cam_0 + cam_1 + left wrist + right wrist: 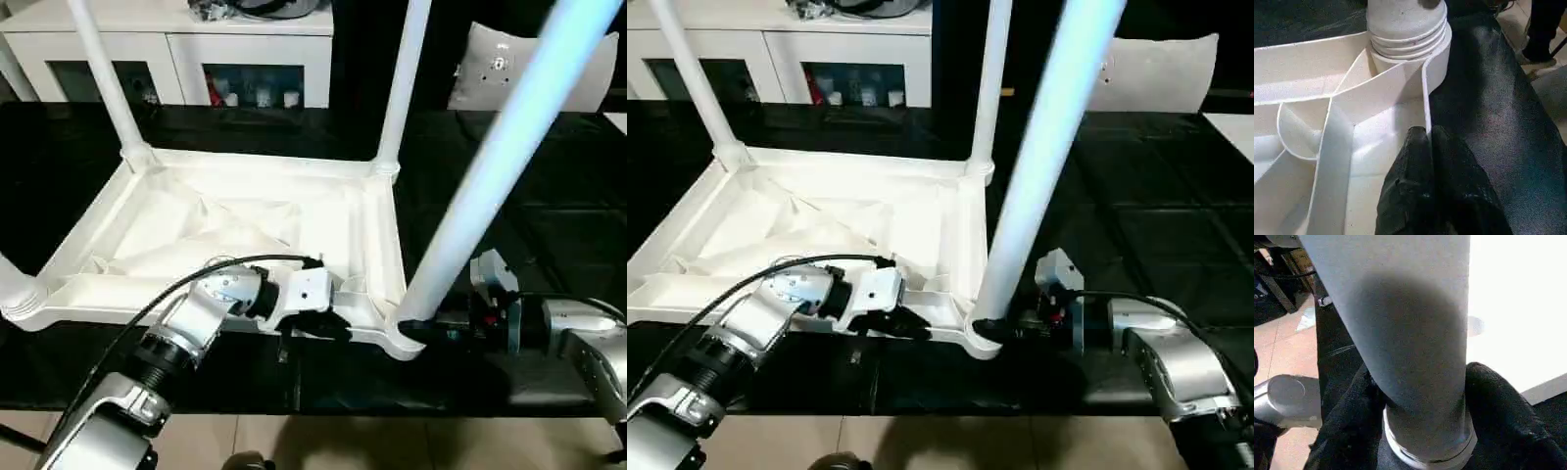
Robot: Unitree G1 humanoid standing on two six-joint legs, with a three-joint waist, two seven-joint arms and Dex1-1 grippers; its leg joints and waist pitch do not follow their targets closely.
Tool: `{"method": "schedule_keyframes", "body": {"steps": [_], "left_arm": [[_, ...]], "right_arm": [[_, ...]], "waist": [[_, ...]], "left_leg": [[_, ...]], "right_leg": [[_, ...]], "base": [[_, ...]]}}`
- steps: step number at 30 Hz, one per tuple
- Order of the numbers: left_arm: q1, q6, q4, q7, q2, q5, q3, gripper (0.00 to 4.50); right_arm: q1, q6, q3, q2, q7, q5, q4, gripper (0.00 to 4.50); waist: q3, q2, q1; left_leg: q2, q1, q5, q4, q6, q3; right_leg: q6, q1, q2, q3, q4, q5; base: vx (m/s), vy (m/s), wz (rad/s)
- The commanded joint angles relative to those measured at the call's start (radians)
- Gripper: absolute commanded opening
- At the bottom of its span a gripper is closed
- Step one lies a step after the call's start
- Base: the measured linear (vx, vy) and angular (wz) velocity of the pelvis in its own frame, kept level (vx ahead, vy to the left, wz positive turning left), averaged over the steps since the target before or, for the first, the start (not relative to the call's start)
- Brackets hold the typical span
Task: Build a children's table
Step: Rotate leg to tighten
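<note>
The children's table lies upside down on the black worktable (529, 225), its ribbed white top (245, 220) facing up. Legs stand in the far-left (103, 78) and far-right (404, 78) sockets, and a third (12, 284) shows at the near-left corner. The near-right leg (490, 176) leans toward me in its corner socket (1405, 29). My right gripper (416, 333) clasps that leg's base, one black finger (1352, 401) on each side. My left gripper (338, 328) is shut on the top's near rim (1425, 98), just left of that corner.
A white cabinet (167, 49) with glass doors stands behind the worktable. A pale cushion-like object (509, 64) sits at the back right. The worktable's front edge runs just under my forearms, with beige floor (343, 441) below it.
</note>
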Motion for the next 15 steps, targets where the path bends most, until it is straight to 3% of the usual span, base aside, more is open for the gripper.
{"method": "schedule_keyframes", "body": {"steps": [1,4,5,8,9,10,11,12,13,14,15], "left_arm": [[-0.007,0.005,-0.011,-0.001,-0.004,0.012,-0.020,0.00],[-0.013,0.040,-0.013,0.017,-0.006,0.004,0.002,0.00],[-0.016,0.078,-0.019,0.036,-0.011,-0.003,0.014,0.00],[-0.026,0.104,-0.020,0.042,-0.011,-0.011,0.024,0.00],[-0.046,0.130,0.004,0.075,-0.021,-0.003,0.034,0.00],[-0.059,0.146,0.018,0.092,-0.028,0.001,0.038,0.00],[-0.080,0.194,0.040,0.131,-0.045,0.009,0.046,0.00],[-0.094,0.222,0.052,0.155,-0.057,0.010,0.054,0.00],[-0.105,0.246,0.062,0.179,-0.069,0.011,0.060,0.00],[-0.131,0.292,0.091,0.236,-0.098,0.014,0.076,0.00],[-0.138,0.302,0.100,0.251,-0.104,0.014,0.080,0.00]], "right_arm": [[0.019,0.040,0.032,0.015,0.023,0.014,-0.030,2.21],[0.027,0.072,0.034,0.033,0.002,0.042,-0.072,2.09],[0.041,0.101,0.031,0.049,-0.022,0.064,-0.119,2.09],[0.040,0.122,0.029,0.058,-0.040,0.074,-0.147,2.05],[0.038,0.154,0.036,0.077,-0.097,0.063,-0.176,2.05],[0.031,0.181,0.038,0.099,-0.150,0.048,-0.184,2.05],[0.021,0.220,0.038,0.150,-0.267,0.004,-0.199,2.04],[0.007,0.245,0.034,0.185,-0.338,-0.021,-0.198,2.04],[-0.004,0.267,0.029,0.216,-0.397,-0.039,-0.196,2.03],[-0.029,0.312,0.020,0.286,-0.512,-0.073,-0.185,2.02],[-0.037,0.322,0.018,0.303,-0.539,-0.080,-0.181,2.02]], "waist": [[-0.034,-0.004,-0.016],[-0.031,-0.007,-0.021],[-0.025,-0.014,-0.029],[-0.022,-0.010,-0.034],[-0.010,-0.020,-0.044],[-0.013,-0.013,-0.042],[-0.001,-0.016,-0.050],[-0.001,-0.015,-0.056],[0.003,-0.031,-0.065],[0.010,-0.022,-0.075],[0.010,-0.022,-0.075]], "left_leg": [[0.065,0.008,-0.188,-0.078,0.094,-0.028],[0.065,0.007,-0.170,-0.079,0.100,-0.029],[0.065,0.007,-0.178,-0.082,0.100,-0.028],[0.065,0.008,-0.187,-0.085,0.093,-0.030],[0.065,0.008,-0.207,-0.090,0.087,-0.029],[0.063,0.010,-0.211,-0.090,0.083,-0.031],[0.059,0.011,-0.244,-0.095,0.068,-0.032],[0.056,0.017,-0.261,-0.095,0.046,-0.034],[0.055,0.014,-0.262,-0.097,0.039,-0.036],[0.051,0.012,-0.279,-0.100,0.020,-0.042],[0.051,0.012,-0.279,-0.100,0.020,-0.042]], "right_leg": [[-0.149,0.050,-0.076,0.069,-0.093,-0.278],[-0.152,0.050,-0.076,0.070,-0.090,-0.268],[-0.143,0.048,-0.076,0.071,-0.096,-0.305],[-0.136,0.046,-0.078,0.071,-0.099,-0.343],[-0.127,0.040,-0.076,0.074,-0.106,-0.375],[-0.125,0.041,-0.078,0.073,-0.104,-0.389],[-0.106,0.035,-0.076,0.072,-0.114,-0.455],[-0.091,0.033,-0.080,0.071,-0.121,-0.503],[-0.083,0.034,-0.079,0.070,-0.122,-0.519],[-0.063,0.033,-0.082,0.065,-0.128,-0.571],[-0.063,0.033,-0.082,0.065,-0.128,-0.571]], "base": [[0.000,0.000,0.00],[0.000,0.000,0.00],[0.000,0.000,0.00],[0.000,0.000,0.00],[0.000,0.000,0.00],[0.000,0.000,0.00],[0.000,0.000,0.00],[0.000,0.000,0.00],[0.000,0.000,0.00],[0.000,0.000,0.00],[0.000,0.000,0.00]]}}
